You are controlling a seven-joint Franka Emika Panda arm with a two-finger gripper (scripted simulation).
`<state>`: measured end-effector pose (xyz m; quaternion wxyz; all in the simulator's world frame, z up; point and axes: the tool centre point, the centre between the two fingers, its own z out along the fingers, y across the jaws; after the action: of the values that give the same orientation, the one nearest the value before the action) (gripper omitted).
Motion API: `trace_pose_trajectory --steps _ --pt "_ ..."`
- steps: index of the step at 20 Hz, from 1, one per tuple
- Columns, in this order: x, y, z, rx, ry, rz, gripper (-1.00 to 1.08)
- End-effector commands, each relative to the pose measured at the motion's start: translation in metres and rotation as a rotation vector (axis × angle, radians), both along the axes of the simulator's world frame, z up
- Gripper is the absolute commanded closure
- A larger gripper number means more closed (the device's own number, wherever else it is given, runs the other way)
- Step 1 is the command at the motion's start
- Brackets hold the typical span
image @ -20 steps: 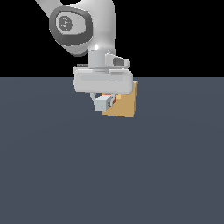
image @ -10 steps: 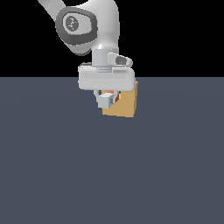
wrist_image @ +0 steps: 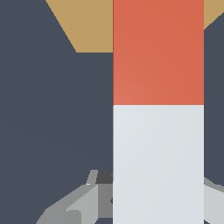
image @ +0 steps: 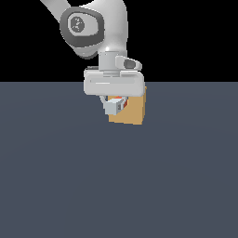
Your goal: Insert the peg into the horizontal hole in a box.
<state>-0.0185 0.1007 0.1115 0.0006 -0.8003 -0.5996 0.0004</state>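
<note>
The peg [wrist_image: 158, 109] sits clamped in the pincer [image: 114, 106]; we see its orange end pointing at the box [image: 132, 109] just beyond.

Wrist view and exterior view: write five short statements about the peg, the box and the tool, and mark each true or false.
1. The long square-section white peg with an orange-red end is held in the tool. True.
2. The peg's orange-red end points toward the small tan cube-shaped box. True.
3. The peg lies flat on the dark grey floor. False: it is held in the tool above the floor.
4. The box is blue. False: it is tan.
5. In the exterior view the tool hangs far from the box. False: it overlaps the box's upper left part.
</note>
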Motion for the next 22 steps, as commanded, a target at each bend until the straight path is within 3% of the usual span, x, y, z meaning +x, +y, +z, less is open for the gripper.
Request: trace_pose_trajectory --steps 1,6,16,22 --pt "0.000 0.001 0.000 0.000 -0.001 0.000 1.08" --pt "0.004 0.015 0.000 0.000 -0.001 0.000 1.08" --pt "0.022 0.075 0.001 0.001 -0.002 0.000 1.08" --pt "0.026 0.088 0.002 0.001 -0.003 0.000 1.08"
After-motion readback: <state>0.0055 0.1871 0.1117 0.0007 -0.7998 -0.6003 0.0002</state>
